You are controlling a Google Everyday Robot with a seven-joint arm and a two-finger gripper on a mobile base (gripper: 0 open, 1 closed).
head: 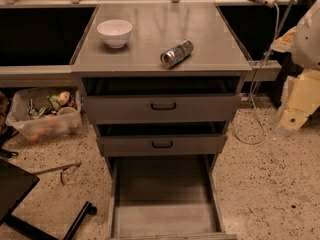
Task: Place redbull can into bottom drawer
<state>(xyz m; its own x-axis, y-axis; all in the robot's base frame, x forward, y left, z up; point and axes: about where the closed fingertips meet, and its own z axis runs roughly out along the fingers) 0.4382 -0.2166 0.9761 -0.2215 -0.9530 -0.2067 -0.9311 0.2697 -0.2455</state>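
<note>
The redbull can point(176, 53) lies on its side on the grey cabinet top point(200, 24), right of centre near the front edge, its shiny round end facing front-left. The bottom drawer point(164, 219) is pulled far out towards me, and its plain grey floor holds nothing. My gripper point(292, 115) hangs at the right edge of the view, off the cabinet's right side and well above the height of its top. It is well apart from the can and holds nothing that I can see.
A white bowl point(115, 32) stands at the back left of the cabinet top. The two upper drawers point(163, 106) with black handles stand slightly ajar. A plastic bin of clutter point(44, 113) sits on the floor to the left. A black chair base point(30, 204) is at bottom left, and a cable point(252, 114) hangs at the right.
</note>
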